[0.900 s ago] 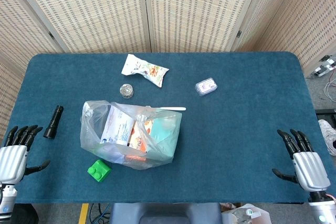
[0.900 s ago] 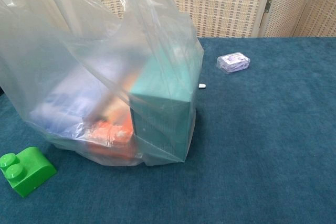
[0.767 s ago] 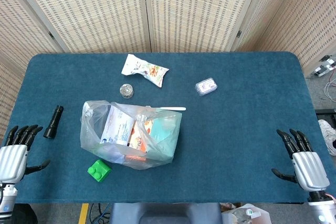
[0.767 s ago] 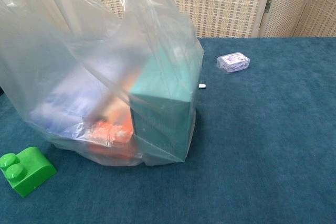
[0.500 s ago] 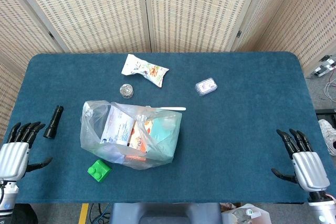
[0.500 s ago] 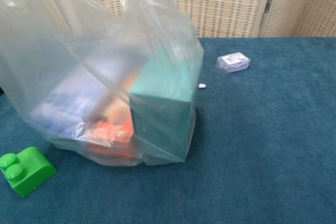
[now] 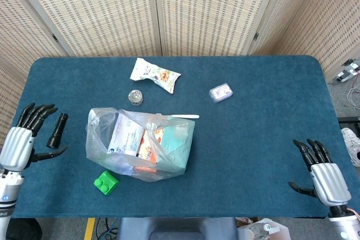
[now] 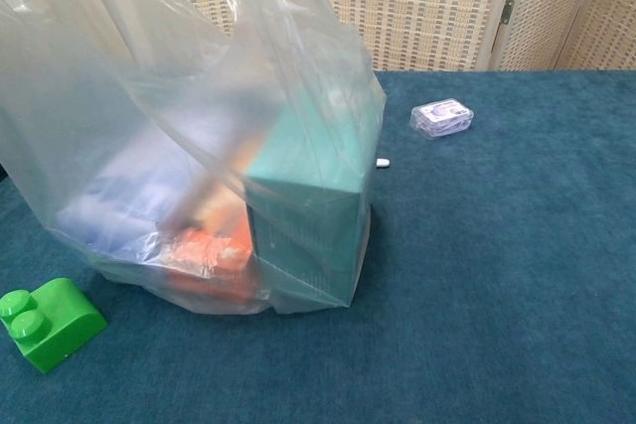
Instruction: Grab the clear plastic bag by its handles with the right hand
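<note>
The clear plastic bag [image 7: 140, 144] stands on the blue table left of centre, holding a teal box [image 8: 308, 206], a white-blue pack and something orange. Its loose handles [image 8: 248, 7] rise at the top of the chest view. My right hand [image 7: 323, 175] hovers at the table's front right corner, fingers spread, holding nothing, far from the bag. My left hand [image 7: 22, 139] is at the left edge, fingers spread and empty, beside a black flashlight [image 7: 57, 130]. Neither hand shows in the chest view.
A green brick [image 7: 106, 182] lies just in front of the bag. Behind the bag are a white stick [image 7: 184, 116], a small round jar [image 7: 135, 97], a snack packet [image 7: 155, 75] and a small clear box [image 7: 221, 92]. Woven screens stand behind the table.
My left hand has moved forward along the left edge, up beside the flashlight. My right hand has shifted slightly. The bag has not moved.
</note>
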### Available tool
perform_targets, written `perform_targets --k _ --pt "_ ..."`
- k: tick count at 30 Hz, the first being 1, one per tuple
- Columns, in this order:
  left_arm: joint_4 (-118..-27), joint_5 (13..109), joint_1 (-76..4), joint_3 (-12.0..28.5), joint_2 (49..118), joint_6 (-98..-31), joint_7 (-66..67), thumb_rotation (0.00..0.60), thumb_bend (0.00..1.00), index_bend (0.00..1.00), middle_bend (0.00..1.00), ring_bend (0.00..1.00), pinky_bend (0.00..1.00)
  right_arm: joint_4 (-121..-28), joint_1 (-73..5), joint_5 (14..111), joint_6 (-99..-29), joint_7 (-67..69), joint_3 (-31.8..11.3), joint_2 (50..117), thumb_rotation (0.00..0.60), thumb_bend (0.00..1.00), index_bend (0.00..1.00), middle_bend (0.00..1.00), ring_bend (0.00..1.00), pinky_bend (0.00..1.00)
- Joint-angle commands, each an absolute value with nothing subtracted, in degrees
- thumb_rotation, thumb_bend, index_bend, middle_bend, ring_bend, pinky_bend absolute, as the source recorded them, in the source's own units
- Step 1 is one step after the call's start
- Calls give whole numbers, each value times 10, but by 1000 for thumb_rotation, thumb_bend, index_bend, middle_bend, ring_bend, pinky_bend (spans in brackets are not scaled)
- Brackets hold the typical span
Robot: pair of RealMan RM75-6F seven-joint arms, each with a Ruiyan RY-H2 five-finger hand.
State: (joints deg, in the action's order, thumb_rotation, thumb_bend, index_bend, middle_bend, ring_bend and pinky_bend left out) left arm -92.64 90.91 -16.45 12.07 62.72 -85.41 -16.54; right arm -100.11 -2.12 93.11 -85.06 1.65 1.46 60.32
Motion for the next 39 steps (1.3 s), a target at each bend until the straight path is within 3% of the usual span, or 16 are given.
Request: perform_targets --k 1,10,23,32,39 --pt "-910 915 -196 154 640 -867 -209 600 0 167 127 114 0 -1002 -20 932 -852 16 16 603 600 28 0 144 6 56" --pt "-913 892 -250 187 661 -841 -286 600 0 167 127 115 0 -1006 -21 941 -850 19 21 601 600 29 0 144 6 56" --pt "-931 906 -306 176 668 -785 -268 600 0 169 127 114 0 -1020 -42 950 -818 13 23 599 600 29 0 143 6 56" --pt "-930 891 -343 184 684 -758 -281 600 0 219 144 120 0 -1029 -71 959 -778 8 23 601 600 30 0 144 5 56" --pt "-950 863 -362 199 682 -742 -287 600 0 312 189 157 0 -1037 -101 978 -756 24 17 604 600 30 0 144 6 56"
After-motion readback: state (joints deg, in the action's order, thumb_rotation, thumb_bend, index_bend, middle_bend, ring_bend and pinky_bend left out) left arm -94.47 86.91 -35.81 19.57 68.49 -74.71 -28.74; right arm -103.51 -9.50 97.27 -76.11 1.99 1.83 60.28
